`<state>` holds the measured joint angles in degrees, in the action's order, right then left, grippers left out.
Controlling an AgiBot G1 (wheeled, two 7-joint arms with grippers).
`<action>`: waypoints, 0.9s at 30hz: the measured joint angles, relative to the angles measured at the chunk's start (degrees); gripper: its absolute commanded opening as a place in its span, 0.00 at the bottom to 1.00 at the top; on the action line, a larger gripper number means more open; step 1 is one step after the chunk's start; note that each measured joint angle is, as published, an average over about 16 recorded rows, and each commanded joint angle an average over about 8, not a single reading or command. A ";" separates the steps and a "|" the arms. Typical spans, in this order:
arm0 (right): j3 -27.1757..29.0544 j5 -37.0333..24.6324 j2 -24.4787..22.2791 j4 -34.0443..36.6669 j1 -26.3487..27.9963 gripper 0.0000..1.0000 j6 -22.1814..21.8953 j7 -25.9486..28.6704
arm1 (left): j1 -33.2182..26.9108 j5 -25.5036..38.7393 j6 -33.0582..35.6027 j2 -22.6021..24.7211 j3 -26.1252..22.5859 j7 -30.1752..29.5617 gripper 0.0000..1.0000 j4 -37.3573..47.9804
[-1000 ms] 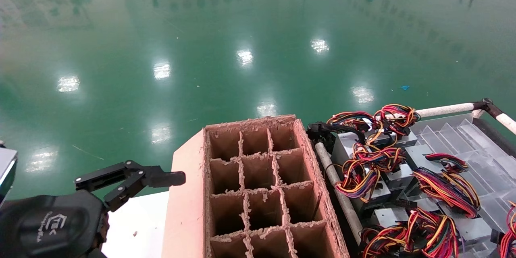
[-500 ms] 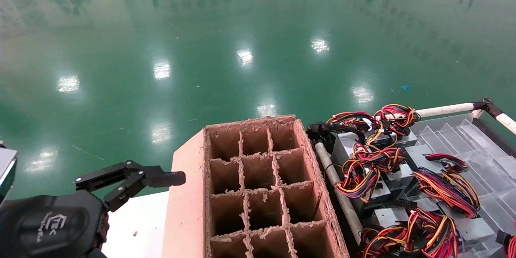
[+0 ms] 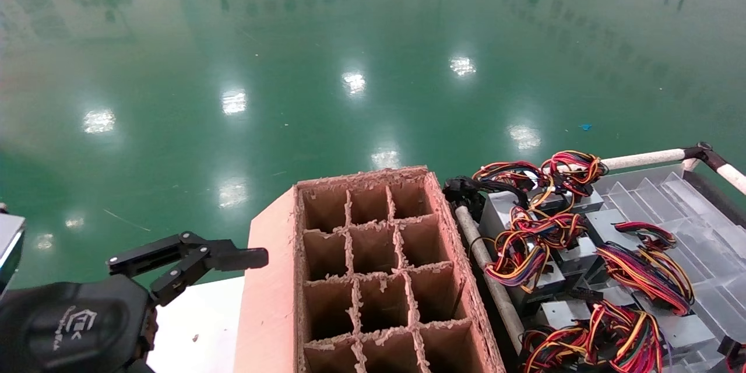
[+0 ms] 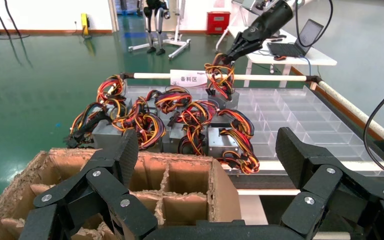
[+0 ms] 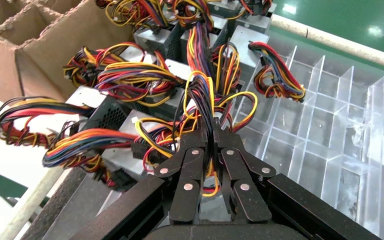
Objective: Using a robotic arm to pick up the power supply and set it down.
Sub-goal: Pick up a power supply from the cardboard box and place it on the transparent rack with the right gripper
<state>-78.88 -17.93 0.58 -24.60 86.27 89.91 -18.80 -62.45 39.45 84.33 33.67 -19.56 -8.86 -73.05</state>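
Observation:
My right gripper (image 5: 209, 123) is shut on the yellow, red and black wire bundle (image 5: 203, 95) of a power supply. Its grey box is mostly hidden beneath the fingers. From the left wrist view, the right gripper (image 4: 228, 55) holds that bundle (image 4: 220, 75) above a grey box (image 4: 226, 100) at the far side of the tray. I cannot tell whether the box is off the tray. In the head view this gripper is almost entirely past the bottom right edge. My left gripper (image 3: 233, 257) (image 4: 207, 155) is open and holds nothing, beside the cardboard box.
A cardboard box (image 3: 271, 280) with a grid of empty cells stands in the middle. To its right, a clear divided tray (image 3: 688, 204) with white rails (image 3: 641, 158) holds several grey power supplies (image 3: 536, 256) with tangled wires. Green floor lies beyond.
Red wires and a black part at the head view's bottom right edge have slipped almost out of the picture. The left arm has not moved.

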 measured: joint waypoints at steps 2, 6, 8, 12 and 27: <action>-0.25 0.21 -0.57 -0.56 -0.22 0.00 0.12 -0.09 | 0.00 0.00 0.00 0.00 0.00 0.00 1.00 0.00; -0.89 0.85 -1.54 -1.85 -0.78 0.00 0.26 -0.41 | 0.00 0.00 0.00 0.00 -0.01 0.00 1.00 0.00; -1.27 1.24 -1.93 -2.49 -1.09 0.00 0.29 -0.63 | 0.00 -0.01 0.00 0.00 -0.01 0.00 1.00 0.00; -2.03 2.02 -2.49 -3.59 -1.68 0.00 0.30 -1.16 | 0.00 -0.01 -0.01 -0.01 -0.01 0.01 1.00 0.00; -3.75 4.50 -4.48 -6.97 -2.91 0.00 0.61 -3.30 | -0.01 -0.02 -0.01 -0.01 -0.03 0.02 1.00 0.00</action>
<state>-82.63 -13.43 -3.91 -31.56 83.37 90.52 -22.10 -62.46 39.43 84.32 33.65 -19.59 -8.84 -73.05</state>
